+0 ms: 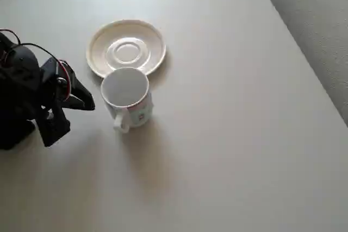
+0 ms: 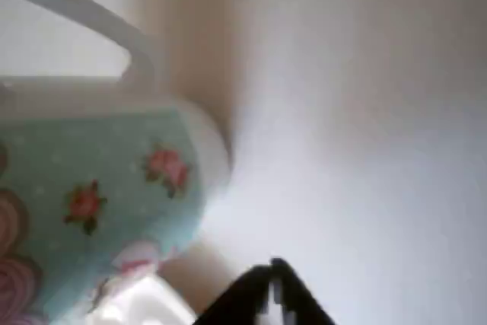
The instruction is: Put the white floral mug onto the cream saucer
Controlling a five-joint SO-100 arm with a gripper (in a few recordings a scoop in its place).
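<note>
While mug sits unlifted beside saucer, approaching from handle side, nothing gripped.

Fingers (image 1: 81, 100) spread fairly wide in overhead view, empty, tips aimed right at white floral mug (image 1: 128, 94) just beyond them; likely lining up on rim or handle. Mug upright on table (image 1: 234, 134), handle turned toward bottom of overhead view, far edge overlapping rim of cream saucer (image 1: 126, 48) past it. Floral side (image 2: 99, 195) close up, blurred, in wrist view.

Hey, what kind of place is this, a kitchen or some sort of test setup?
Probably a tabletop test setup, not a kitchen: a plain pale table, a mug, a saucer, and the robot's gripper beside them.
</note>
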